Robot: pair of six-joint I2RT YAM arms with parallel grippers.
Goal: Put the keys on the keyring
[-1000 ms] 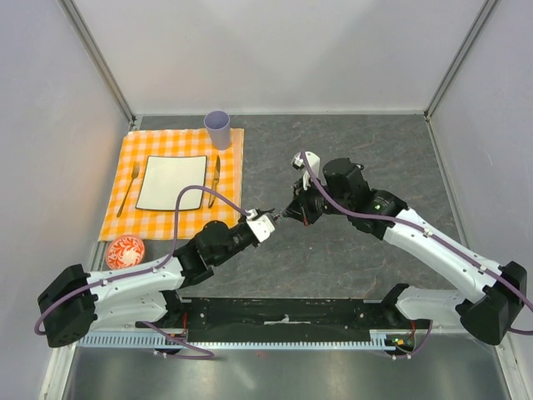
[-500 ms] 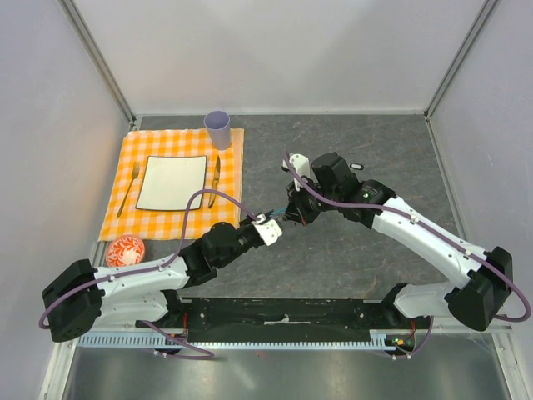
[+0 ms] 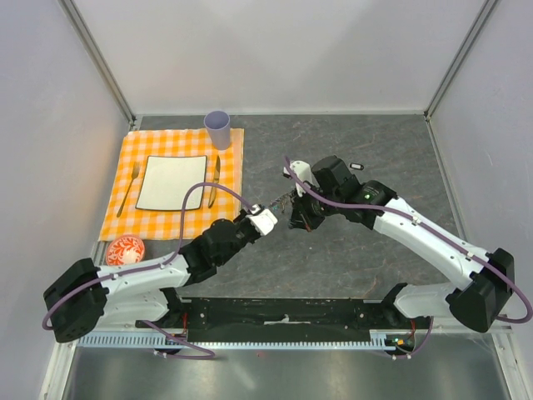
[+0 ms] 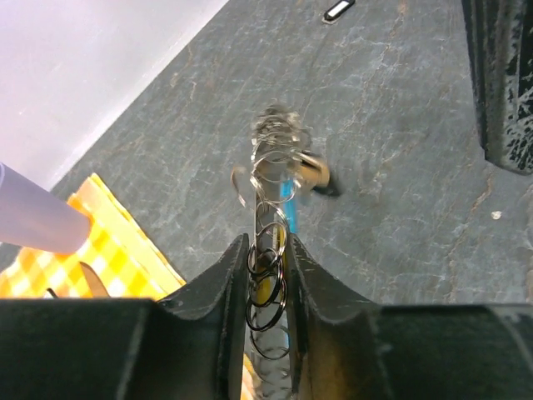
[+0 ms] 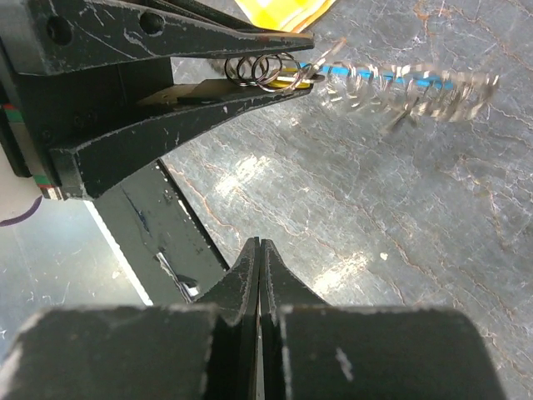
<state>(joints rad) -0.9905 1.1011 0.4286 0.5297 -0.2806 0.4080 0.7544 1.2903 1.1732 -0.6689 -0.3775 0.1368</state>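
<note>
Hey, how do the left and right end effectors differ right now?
The left end effector has its black jaws parted slightly, clamped on the grey metal ring chain with a blue plastic section; the right end effector has its jaws pressed flat together. The left one holds that chain; the right one holds nothing. Both are black two-finger end effectors, close together over the middle of the grey stone-patterned table.

Top camera looks down at a slant — both close wrist cameras share the keyring (image 4: 275, 154).
</note>
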